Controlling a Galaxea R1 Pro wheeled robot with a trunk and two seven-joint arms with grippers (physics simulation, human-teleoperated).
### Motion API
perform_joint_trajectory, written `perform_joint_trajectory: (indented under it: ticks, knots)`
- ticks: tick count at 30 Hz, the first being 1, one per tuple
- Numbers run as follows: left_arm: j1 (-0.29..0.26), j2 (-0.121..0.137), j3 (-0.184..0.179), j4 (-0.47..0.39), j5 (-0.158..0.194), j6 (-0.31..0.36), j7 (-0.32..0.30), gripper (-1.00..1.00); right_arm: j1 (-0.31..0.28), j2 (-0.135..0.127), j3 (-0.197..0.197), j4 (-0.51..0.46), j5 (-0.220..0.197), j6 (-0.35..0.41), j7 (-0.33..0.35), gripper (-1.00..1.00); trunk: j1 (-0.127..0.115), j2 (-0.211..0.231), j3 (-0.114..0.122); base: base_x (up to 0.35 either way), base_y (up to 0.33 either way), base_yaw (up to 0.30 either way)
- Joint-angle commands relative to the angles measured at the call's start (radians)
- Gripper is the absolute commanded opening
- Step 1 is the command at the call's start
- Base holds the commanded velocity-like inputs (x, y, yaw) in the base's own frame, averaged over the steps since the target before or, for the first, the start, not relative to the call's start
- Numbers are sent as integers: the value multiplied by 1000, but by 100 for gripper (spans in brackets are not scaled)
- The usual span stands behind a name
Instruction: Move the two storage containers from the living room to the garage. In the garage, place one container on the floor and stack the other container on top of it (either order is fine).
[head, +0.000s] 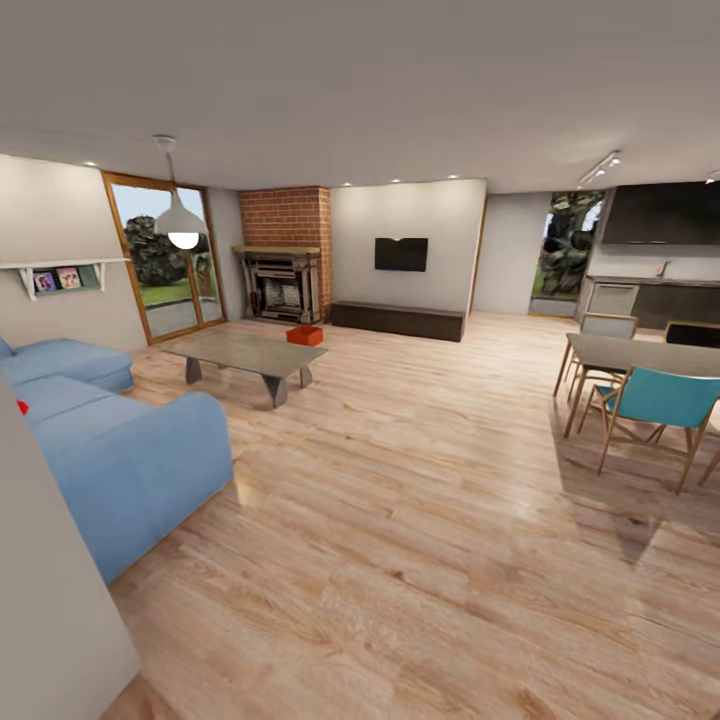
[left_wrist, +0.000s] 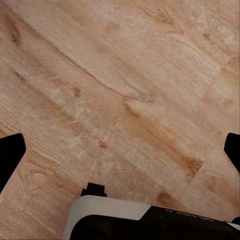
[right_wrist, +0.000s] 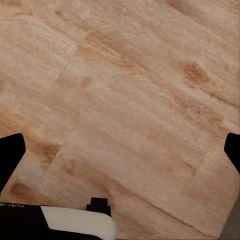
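Both sets of fingers are spread wide and grasp nothing: the left gripper (left_wrist: 120, 150) and the right gripper (right_wrist: 120, 150) each hang over bare wood plank floor (head: 420, 560). Across the living room, one orange-red storage container (head: 305, 335) sits on the floor behind the grey coffee table, before the brick fireplace (head: 285, 255). The blue sofa (head: 120, 460) stands near the coffee table's left end.

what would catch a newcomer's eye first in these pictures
The orange-red bin on the floor behind the coffee table stands out against the pale wood floor. The blue sofa fills the left foreground, and a teal chair sits by the dining table at right.
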Motion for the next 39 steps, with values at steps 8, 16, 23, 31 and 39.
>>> perform_joint_trajectory:
  ticks: [8, 16, 23, 31, 39]
  knots:
    - [-1, -1, 7, 3, 3, -4, -8, 100, 0, 0, 7, 2, 1, -3, -2, 100, 1, -1, 0, 324, 0, 0]
    - [-1, -1, 7, 3, 3, -4, -8, 100, 0, 0, 7, 2, 1, -3, -2, 100, 1, -1, 0, 325, 0, 0]
    - [-1, -3, 7, 3, 3, -4, -8, 100, 0, 0, 7, 2, 1, -3, -2, 100, 1, -1, 0, 325, 0, 0]
    - [-1, -4, 6, 3, 3, -4, -8, 100, 0, 0, 7, 1, 1, -3, -2, 100, 1, -1, 0, 325, 0, 0]
    - [-1, -1, 6, 3, 3, -4, -8, 100, 0, 0, 7, 2, 1, -3, -2, 100, 1, -1, 0, 325, 0, 0]
